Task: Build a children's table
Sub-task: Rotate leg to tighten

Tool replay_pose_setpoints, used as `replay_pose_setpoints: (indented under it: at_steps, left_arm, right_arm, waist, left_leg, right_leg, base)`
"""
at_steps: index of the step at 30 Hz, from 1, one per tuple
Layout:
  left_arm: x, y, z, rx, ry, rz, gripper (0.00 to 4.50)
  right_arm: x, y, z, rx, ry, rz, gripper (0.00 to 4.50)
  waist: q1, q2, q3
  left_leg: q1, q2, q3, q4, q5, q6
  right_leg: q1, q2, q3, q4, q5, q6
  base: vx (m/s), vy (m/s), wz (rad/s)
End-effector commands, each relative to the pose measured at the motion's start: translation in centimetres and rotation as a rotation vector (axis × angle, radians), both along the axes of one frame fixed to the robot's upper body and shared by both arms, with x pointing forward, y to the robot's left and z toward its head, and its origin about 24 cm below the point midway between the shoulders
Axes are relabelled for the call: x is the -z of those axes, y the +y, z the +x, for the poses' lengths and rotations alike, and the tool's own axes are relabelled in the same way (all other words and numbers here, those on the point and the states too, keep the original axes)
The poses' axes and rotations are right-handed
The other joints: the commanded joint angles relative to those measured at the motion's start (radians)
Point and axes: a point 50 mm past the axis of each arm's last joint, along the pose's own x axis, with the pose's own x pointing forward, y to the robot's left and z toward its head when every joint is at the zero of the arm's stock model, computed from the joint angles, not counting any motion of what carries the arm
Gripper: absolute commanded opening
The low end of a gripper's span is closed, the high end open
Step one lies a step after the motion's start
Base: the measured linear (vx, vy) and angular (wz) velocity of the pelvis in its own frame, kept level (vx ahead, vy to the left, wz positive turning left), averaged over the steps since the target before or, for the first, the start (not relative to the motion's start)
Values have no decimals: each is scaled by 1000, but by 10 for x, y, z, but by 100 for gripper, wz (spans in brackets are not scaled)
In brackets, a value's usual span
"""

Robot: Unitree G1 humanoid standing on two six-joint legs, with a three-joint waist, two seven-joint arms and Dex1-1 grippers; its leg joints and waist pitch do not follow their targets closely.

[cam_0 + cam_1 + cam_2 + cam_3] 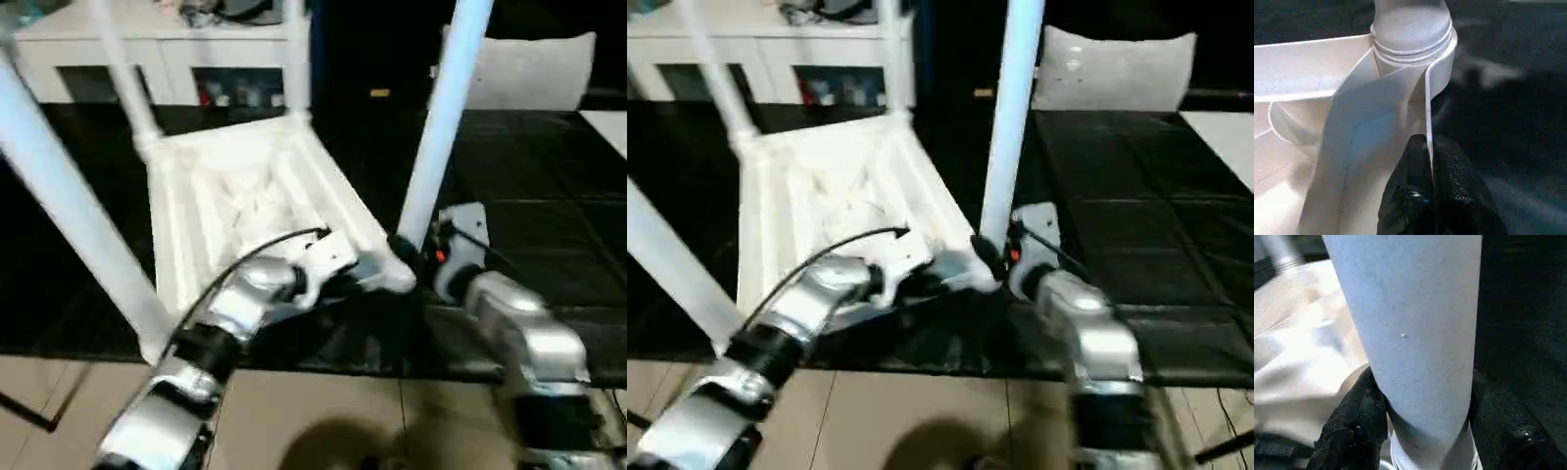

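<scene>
The children's table lies upside down on a black mat, its ribbed white top facing up and its legs standing in the corner sockets. My left gripper is shut on the thin rim wall of the top, just beside the near right corner socket. The right gripper straddles the base of the leg in that socket, with a black finger on each side of it. In the eye views this leg rises steeply between both grippers.
Other legs stand at the near left, far left and far right. A white cabinet lines the back, and a white cushion sits at back right. The black mat gives way to beige floor in front.
</scene>
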Motion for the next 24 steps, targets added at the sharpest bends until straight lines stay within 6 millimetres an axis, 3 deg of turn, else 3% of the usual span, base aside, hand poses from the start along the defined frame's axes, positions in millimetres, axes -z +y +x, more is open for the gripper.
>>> replay_pose_setpoints:
  at_steps: [1, 2, 3, 5, 6, 10, 11, 13, 14, 16, 17, 19, 24]
  left_arm:
    - [-24, -32, 2, 34, -87, -112, 0]
    - [-25, -32, 2, 36, -90, -112, 0]
    - [-26, -33, 2, 35, -96, -109, 0]
    - [-26, -34, 2, 35, -102, -103, 0]
    - [-27, -33, 3, 37, -106, -100, 0]
    - [-26, -22, 3, 58, -112, -82, 0]
    - [-25, -16, 3, 80, -118, -76, 0]
    - [-24, -9, 2, 114, -120, -68, 0]
    - [-22, 0, 1, 154, -124, -55, 0]
    - [-22, 3, 1, 171, -126, -52, 0]
    - [-21, 12, -1, 224, -120, -46, 0]
    - [-20, 17, -3, 244, -103, -45, 0]
    - [-16, 34, -10, 367, -79, -8, 0]
  right_arm:
    - [4, 37, -1, -103, 12, 72, 269]
    - [4, 38, -1, -104, 6, 76, 269]
    - [2, 39, -1, -100, -6, 83, 275]
    - [0, 40, -2, -99, -19, 89, 306]
    - [-1, 39, -3, -109, -30, 90, 314]
    - [-3, 27, -9, -162, -53, 65, 340]
    - [-3, 20, -12, -186, -64, 52, 350]
    - [-4, 10, -15, -232, -81, 39, 358]
    - [-6, -2, -19, -294, -89, 9, 378]
    - [-6, -6, -20, -316, -90, -2, 397]
    - [-9, -17, -24, -392, -96, -36, 402]
    - [-10, -22, -26, -436, -99, -59, 418]
    - [-14, -39, -32, -623, -86, -167, 449]
  waist:
    - [0, -17, -56]
    - [1, -13, -58]
    - [2, -16, -60]
    - [10, -16, -64]
    - [14, -15, -65]
    - [30, -19, -64]
    - [38, -14, -66]
    - [43, -17, -69]
    - [46, -16, -73]
    - [49, -15, -75]
    - [53, -12, -76]
    - [61, -9, -74]
    - [79, -13, -69]
  left_leg:
    - [-4, 43, -27, -79, -334, 46]
    - [-8, 45, -27, -80, -310, 54]
    - [-15, 47, -27, -83, -283, 64]
    - [-11, 46, -21, -79, -231, 79]
    - [-15, 46, -20, -78, -200, 91]
    - [-14, 43, -14, -73, -174, 111]
    - [-14, 44, -13, -72, -158, 114]
    - [-18, 45, -14, -71, -132, 123]
    - [-22, 47, -16, -68, -103, 140]
    - [-22, 49, -16, -66, -87, 152]
    - [-24, 50, -17, -64, -72, 161]
    - [-22, 52, -15, -63, -82, 169]
    - [-14, 57, -12, -69, -138, 141]
  right_leg:
    - [49, -65, 42, -82, -504, -43]
    - [51, -66, 48, -77, -470, -56]
    - [56, -65, 51, -69, -437, -69]
    - [54, -67, 60, -63, -384, -96]
    - [56, -67, 63, -56, -354, -112]
    - [58, -64, 67, -51, -349, -119]
    - [59, -66, 69, -49, -346, -117]
    - [63, -63, 69, -43, -317, -115]
    - [64, -62, 70, -34, -263, -127]
    - [62, -61, 71, -30, -234, -135]
    - [62, -61, 71, -26, -214, -143]
    - [58, -60, 70, -26, -221, -147]
    - [52, -61, 73, -33, -300, -137]
  base:
    - [0, 0, 0]
    - [0, 0, 0]
    - [0, 0, 0]
    - [0, 0, 0]
    - [0, 0, 0]
    - [0, 0, 0]
    - [0, 0, 0]
    - [0, 0, 0]
    - [0, 0, 0]
    - [0, 0, 0]
    - [0, 0, 0]
    - [0, 0, 0]
    - [0, 0, 0]
